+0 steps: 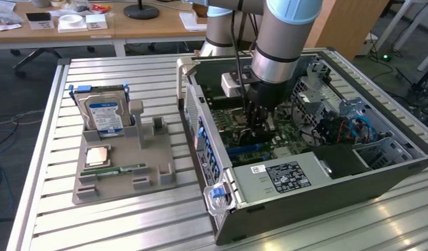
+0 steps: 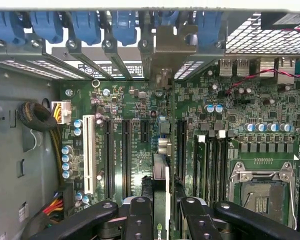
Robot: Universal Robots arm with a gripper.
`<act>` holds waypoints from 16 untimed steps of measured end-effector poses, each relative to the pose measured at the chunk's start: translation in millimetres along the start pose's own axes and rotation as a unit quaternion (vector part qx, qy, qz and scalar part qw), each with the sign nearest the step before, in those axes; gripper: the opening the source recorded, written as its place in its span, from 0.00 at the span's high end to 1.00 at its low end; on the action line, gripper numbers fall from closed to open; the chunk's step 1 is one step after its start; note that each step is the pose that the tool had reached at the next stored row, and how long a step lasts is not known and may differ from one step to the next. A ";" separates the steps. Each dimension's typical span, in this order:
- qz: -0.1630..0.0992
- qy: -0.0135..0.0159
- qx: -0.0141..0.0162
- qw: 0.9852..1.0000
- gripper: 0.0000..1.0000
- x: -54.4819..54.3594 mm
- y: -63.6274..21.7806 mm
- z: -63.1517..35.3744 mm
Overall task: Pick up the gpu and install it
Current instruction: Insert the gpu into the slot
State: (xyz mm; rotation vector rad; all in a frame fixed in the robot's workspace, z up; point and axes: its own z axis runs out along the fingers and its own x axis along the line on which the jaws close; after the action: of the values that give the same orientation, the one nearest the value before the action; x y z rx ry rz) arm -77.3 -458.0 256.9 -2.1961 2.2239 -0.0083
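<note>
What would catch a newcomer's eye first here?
The big arm reaches down into the open computer case on the slatted table. Its gripper holds the gpu edge-on over the green motherboard. On the exterior view's left, a hard drive stands in a grey tray.

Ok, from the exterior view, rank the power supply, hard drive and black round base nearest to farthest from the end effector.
1. Power supply, inside the case, beside the end effector.
2. Hard drive, upright in the holder, exterior view's left.
3. Black round base, on the desk behind.
</note>
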 end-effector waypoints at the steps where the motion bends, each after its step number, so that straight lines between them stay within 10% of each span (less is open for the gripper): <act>1: 0.000 0.000 0.000 1.000 0.74 0.0 0.6 0.2; 16: 0.000 0.000 0.000 1.000 0.74 0.1 4.0 6.4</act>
State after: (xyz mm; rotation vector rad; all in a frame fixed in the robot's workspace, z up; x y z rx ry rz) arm -81.2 -458.0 250.5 -2.1960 2.2235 -0.0087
